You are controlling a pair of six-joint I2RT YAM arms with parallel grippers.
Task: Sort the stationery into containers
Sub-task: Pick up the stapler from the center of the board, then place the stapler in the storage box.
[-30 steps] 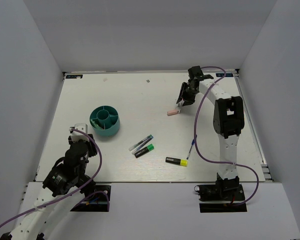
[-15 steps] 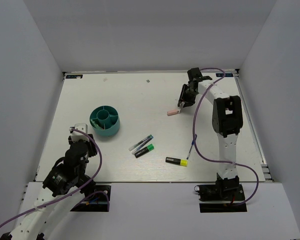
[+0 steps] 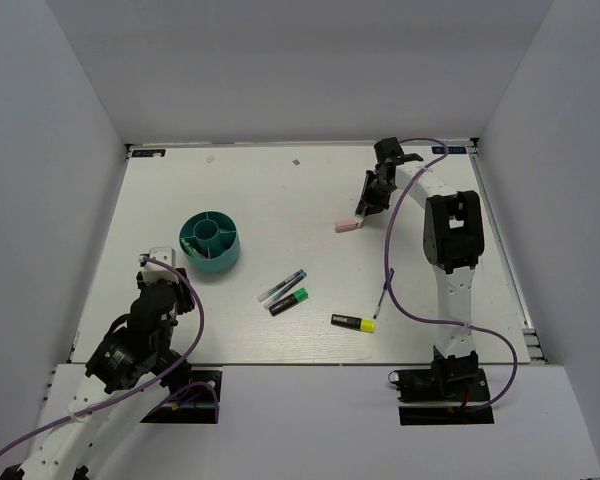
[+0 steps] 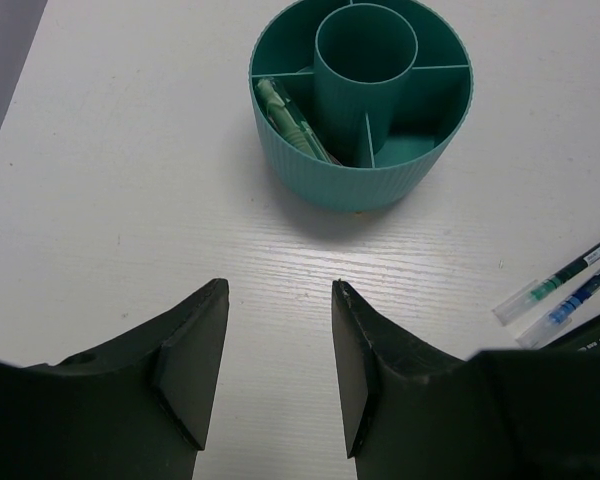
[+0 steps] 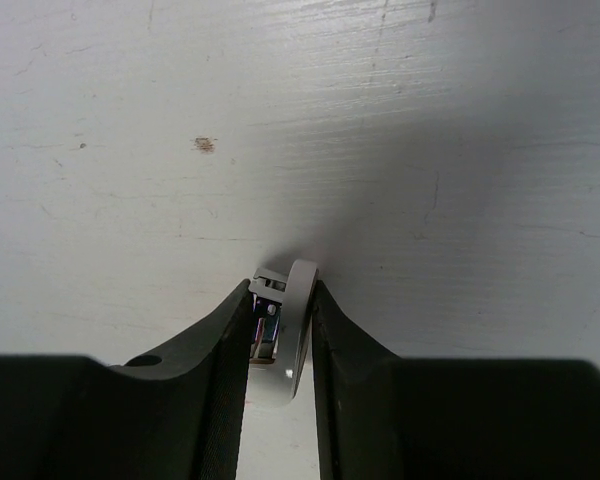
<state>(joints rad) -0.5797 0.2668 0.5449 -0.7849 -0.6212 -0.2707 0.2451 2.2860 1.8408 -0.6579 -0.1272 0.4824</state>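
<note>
My right hand (image 5: pixel 280 298) is pressed in, pinching a small whitish piece (image 5: pixel 298 330) close down at the worktop (image 5: pixel 130 120), well off to the right of the organiser (image 3: pixel 212 262). Only the overhead view shows its pink end (image 3: pixel 346 227), sticking out just beside that hand. My left hand (image 4: pixel 277 320) is half open, holding nothing, just on the near side of the organiser. That wrist view looks inside it: a mint-green piece (image 4: pixel 285 115) sits in the left compartment. A teal pen (image 4: pixel 555 280) and a blue pen (image 4: pixel 572 305) lie to its right. Overhead adds a green highlighter (image 3: pixel 292 300) and a yellow highlighter (image 3: pixel 354 322).
</note>
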